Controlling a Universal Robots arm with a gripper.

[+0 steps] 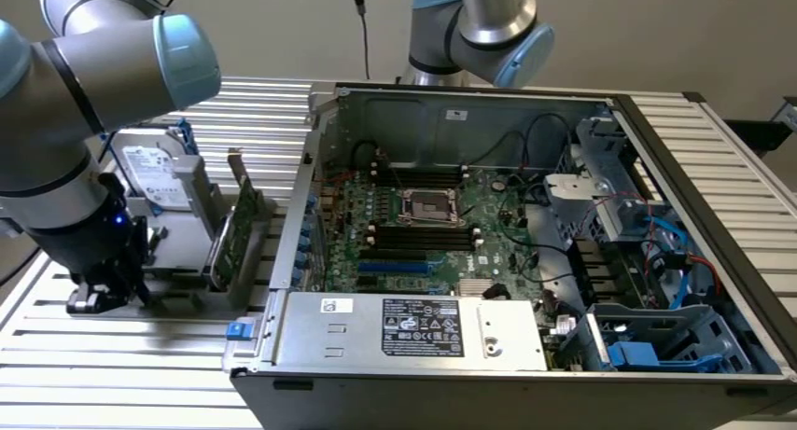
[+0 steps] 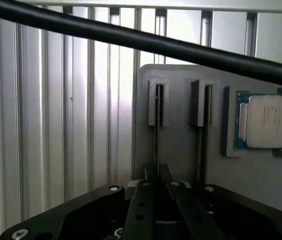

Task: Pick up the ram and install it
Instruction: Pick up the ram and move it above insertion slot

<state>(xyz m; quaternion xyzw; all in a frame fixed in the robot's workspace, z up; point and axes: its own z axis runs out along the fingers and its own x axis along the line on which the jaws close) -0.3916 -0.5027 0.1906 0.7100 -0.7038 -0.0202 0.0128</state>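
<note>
Two ram sticks stand edge-up in the slots of a grey holder [image 2: 178, 145]; in the wrist view they are thin dark lines, the ram [image 2: 156, 140] and a second stick [image 2: 201, 142]. My gripper [image 2: 159, 175] has its black fingers drawn together on the middle of the first stick. In the exterior view a green expansion card stands upright left of the open computer case [image 1: 697, 169]. The gripper [image 1: 106, 295] hangs low at that holder, on the exterior view's left. The motherboard's long black slots [image 1: 424, 236] lie inside the case.
A silver processor chip [image 2: 270, 121] sits in the holder beside the sticks. A black cable [image 2: 131, 37] crosses the wrist view. A silver hard drive [image 1: 156, 178] stands behind the holder. A second robot arm [image 1: 486, 29] rises behind the case. A slatted metal table [image 1: 125, 355] lies underneath.
</note>
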